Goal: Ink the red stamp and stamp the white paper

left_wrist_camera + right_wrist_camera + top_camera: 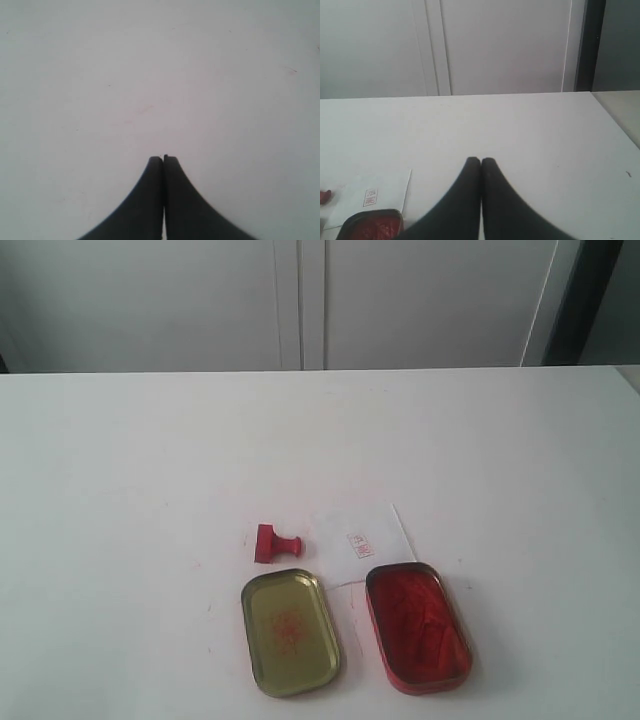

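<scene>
The red stamp (pixel 274 543) lies on its side on the white table, just left of the white paper (pixel 360 540), which bears a small red stamp mark (pixel 359 544). In the right wrist view the paper (pixel 372 196) with its mark shows beside the red ink tin (pixel 370 225), and a sliver of the stamp (pixel 324 196) sits at the frame edge. My right gripper (pixel 480 161) is shut and empty, apart from all of them. My left gripper (pixel 163 159) is shut and empty over bare table. Neither gripper appears in the exterior view.
The open red ink tin (pixel 417 626) lies near the table's front edge, below the paper. Its gold lid (pixel 290 631) lies left of it, inner side up with red smears. White cabinet doors (pixel 300 300) stand behind the table.
</scene>
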Available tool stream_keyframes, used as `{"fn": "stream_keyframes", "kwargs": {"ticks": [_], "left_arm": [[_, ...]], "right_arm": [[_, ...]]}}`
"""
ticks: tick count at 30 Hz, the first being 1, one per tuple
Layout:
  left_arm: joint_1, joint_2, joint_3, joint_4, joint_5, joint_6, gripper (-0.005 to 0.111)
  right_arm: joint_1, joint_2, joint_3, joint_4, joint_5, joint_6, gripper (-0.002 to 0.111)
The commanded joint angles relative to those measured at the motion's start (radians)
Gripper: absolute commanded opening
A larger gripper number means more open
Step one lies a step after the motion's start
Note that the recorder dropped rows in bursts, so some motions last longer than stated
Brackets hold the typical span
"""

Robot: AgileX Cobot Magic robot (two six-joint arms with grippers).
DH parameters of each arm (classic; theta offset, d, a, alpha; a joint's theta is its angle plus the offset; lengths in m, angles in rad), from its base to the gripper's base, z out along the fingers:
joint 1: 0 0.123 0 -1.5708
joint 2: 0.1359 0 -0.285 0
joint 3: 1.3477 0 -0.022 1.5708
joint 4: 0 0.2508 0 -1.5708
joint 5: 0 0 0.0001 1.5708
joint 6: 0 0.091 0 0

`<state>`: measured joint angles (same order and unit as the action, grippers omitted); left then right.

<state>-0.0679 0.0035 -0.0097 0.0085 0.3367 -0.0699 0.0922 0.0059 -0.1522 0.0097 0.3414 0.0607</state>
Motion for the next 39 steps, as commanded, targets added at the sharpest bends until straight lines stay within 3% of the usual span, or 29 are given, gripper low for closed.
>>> {"fn": "stream_keyframes", "kwargs": {"ticks": [1,21,39], "left_arm": [[0.001,-0.003,0.01,0.0,0.014,-0.001,0.0],[0.001,-0.003,0.01,0.0,0.014,-0.001,0.0],[0.001,-0.003,0.01,0.0,0.014,-0.001,0.0]], "right_arm": [[-0.004,-0.006,0.01,-0.01,0.0,-0.011,0.0],[-0.004,-0.006,0.152,-0.01,0.002,-0.011,0.0],[-0.004,-0.006,0.152,-0.039,0.008,-0.011,0.0]]}}
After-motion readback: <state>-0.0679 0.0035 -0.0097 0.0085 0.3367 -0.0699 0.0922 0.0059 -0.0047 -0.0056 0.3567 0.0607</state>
